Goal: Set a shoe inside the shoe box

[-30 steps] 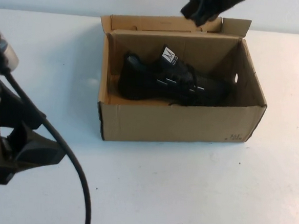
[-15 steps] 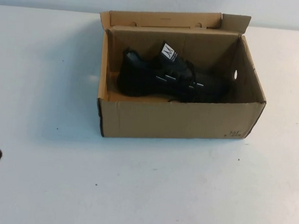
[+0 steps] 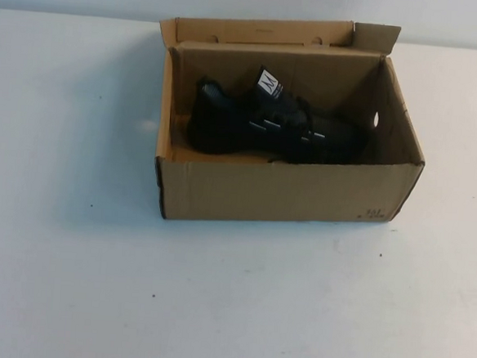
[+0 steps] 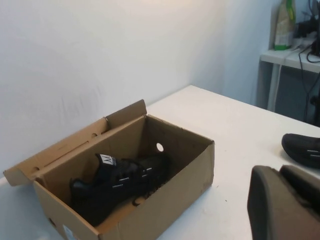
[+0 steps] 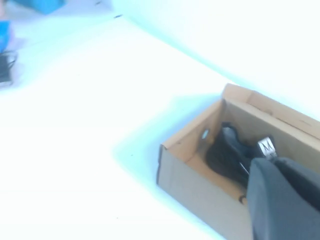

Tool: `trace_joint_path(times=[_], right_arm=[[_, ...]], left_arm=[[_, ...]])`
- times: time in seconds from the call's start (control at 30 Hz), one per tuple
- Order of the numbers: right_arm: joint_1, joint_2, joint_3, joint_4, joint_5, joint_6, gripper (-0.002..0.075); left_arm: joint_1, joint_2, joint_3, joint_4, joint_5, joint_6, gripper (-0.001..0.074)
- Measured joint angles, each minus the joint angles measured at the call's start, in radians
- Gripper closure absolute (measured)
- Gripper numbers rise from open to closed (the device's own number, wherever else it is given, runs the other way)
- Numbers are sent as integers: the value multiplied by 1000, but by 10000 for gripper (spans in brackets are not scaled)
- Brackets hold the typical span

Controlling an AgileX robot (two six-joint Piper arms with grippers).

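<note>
Cardboard walls of the shoe box [image 3: 287, 191] enclose the shoe [image 3: 271, 128], which lies on its side along the box floor near the bench's far edge, toe toward the right end wall, white tongue label up. The lid flap stands open at the back. Judged from this, the task's main step looks done: the shoe is inside, and nothing grips it. Only closing the flap could remain, if that is wanted at all.

The left gripper [image 4: 285, 202] hangs well off to the box's side, above the white bench [image 3: 229, 309]; its fingers are pressed together, holding nothing. The right gripper [image 5: 285, 197] hovers near the box, likewise shut and empty. A second dark shoe [image 4: 302, 149] lies apart on the bench.

Compared with a second ago, both arms have left the high view; box and shoe have barely shifted.
</note>
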Motion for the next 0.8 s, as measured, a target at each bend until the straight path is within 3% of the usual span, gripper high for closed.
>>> trace_joint_path(times=[0.2, 0.37, 0.8], right_arm=[[0, -312, 474, -4, -294, 0, 742], [0, -407, 723, -18, -458, 0, 742], [-2, -415, 789, -18, -509, 0, 742]], left_arm=[[0, -13, 77, -27, -7, -13, 736], [0, -13, 116, -67, -18, -21, 736], [0, -13, 123, -80, -18, -47, 736]])
